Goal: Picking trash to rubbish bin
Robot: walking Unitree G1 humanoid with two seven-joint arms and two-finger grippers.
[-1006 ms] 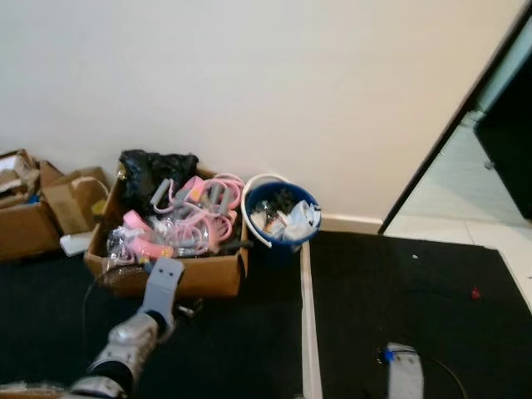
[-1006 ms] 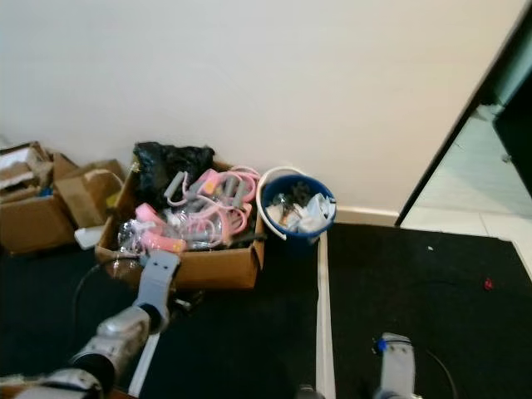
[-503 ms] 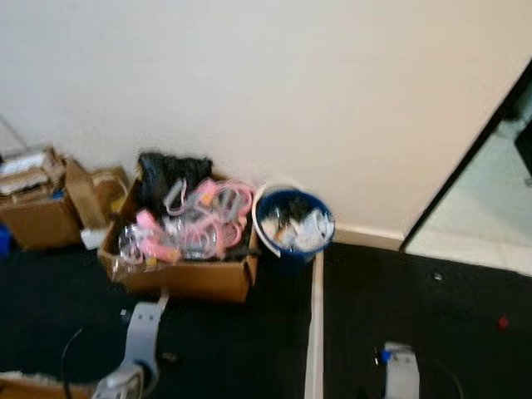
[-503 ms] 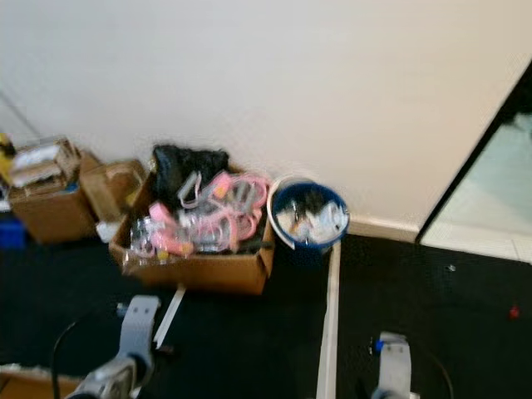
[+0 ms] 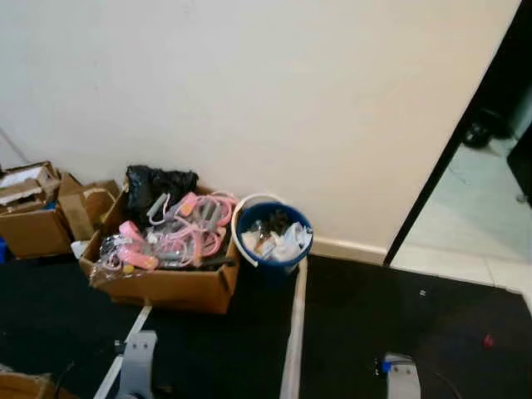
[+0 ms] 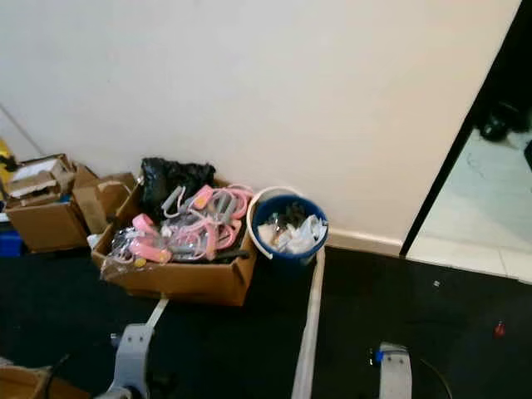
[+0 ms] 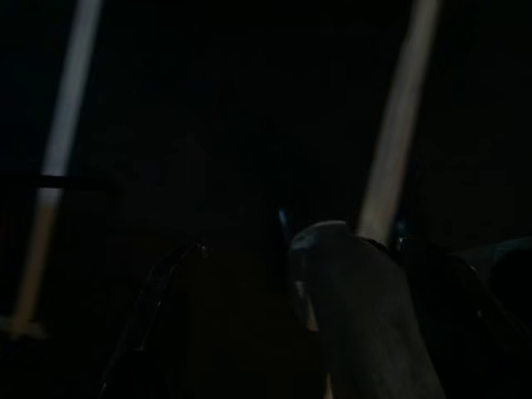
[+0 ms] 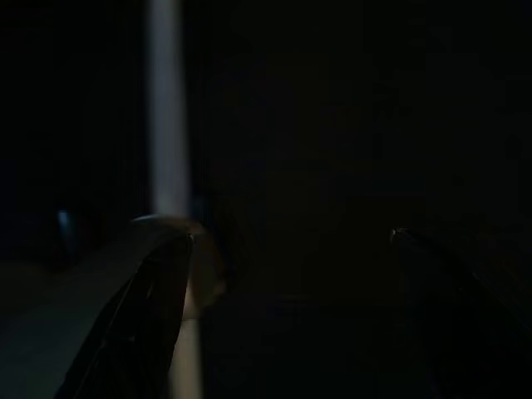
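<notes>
The left gripper [image 5: 137, 366] hangs low at the near edge of the head view, over the black floor mat [image 5: 208, 349], and the right gripper [image 5: 401, 376] hangs low as well, further to the right. The wrist views are very dark. In the right wrist view two black fingers [image 8: 141, 324] stand well apart with nothing between them, so this gripper looks wide and empty. For the left gripper I cannot tell if it is wide or closed. Going outward from the grippers, the blue rubbish bin [image 5: 273, 241] stands ahead against the white wall [image 5: 249, 91], upright, already full of crumpled paper and wrappers. It touches, or nearly touches, the right side of the cardboard box [image 5: 162, 283] that holds pink and grey items. A pale strip on the floor [image 5: 293, 332] runs from the bin toward the robot, between the two arms. The bin lies forward, about in the middle, so I judge both arms to be about equally near to it. A small red bit [image 5: 487, 340] lies on the mat far right, nearer to the right gripper; it may be trash, but it is too small to be sure.
</notes>
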